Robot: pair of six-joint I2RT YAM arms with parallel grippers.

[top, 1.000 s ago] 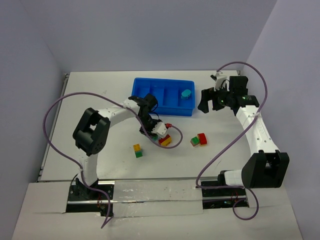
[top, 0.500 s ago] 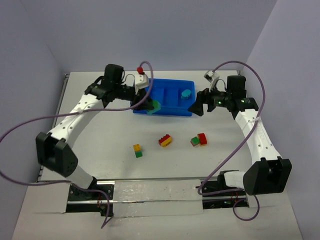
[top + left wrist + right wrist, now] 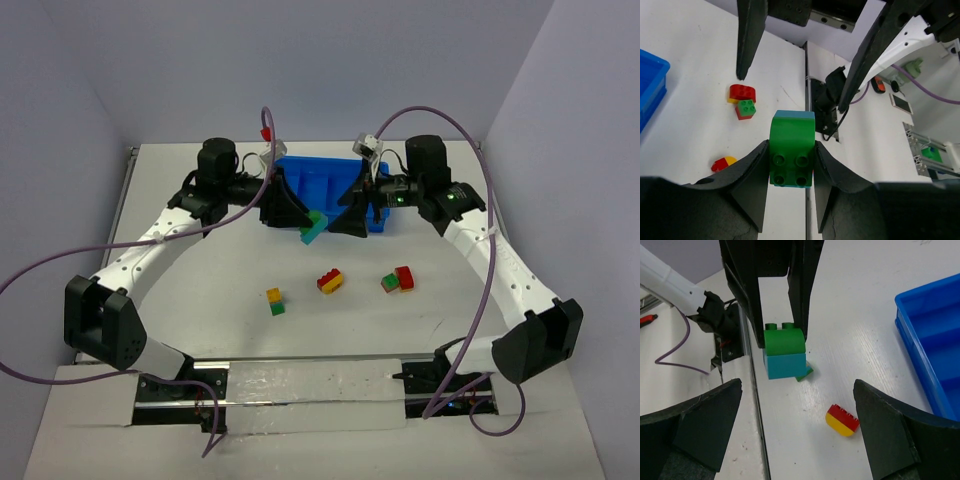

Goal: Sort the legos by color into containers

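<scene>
My left gripper is shut on a green-and-teal lego pair, held in the air just in front of the blue tray. In the left wrist view the pair sits between my fingers. My right gripper is open and empty, facing the pair from the right. In the right wrist view the pair hangs between the left gripper's fingers, beyond my wide-open right gripper. A red-and-yellow pair, a green-and-red pair and a yellow-and-green pair lie on the table.
The tray's compartments lie behind both grippers, partly hidden by the right arm. Purple cables loop over both arms. The mounting rail runs along the table's near edge. Walls close in at left, right and back.
The left arm lifted the green-and-teal pair from the table to the front of the tray. The right arm swung left across the tray until its open gripper faces the pair.
</scene>
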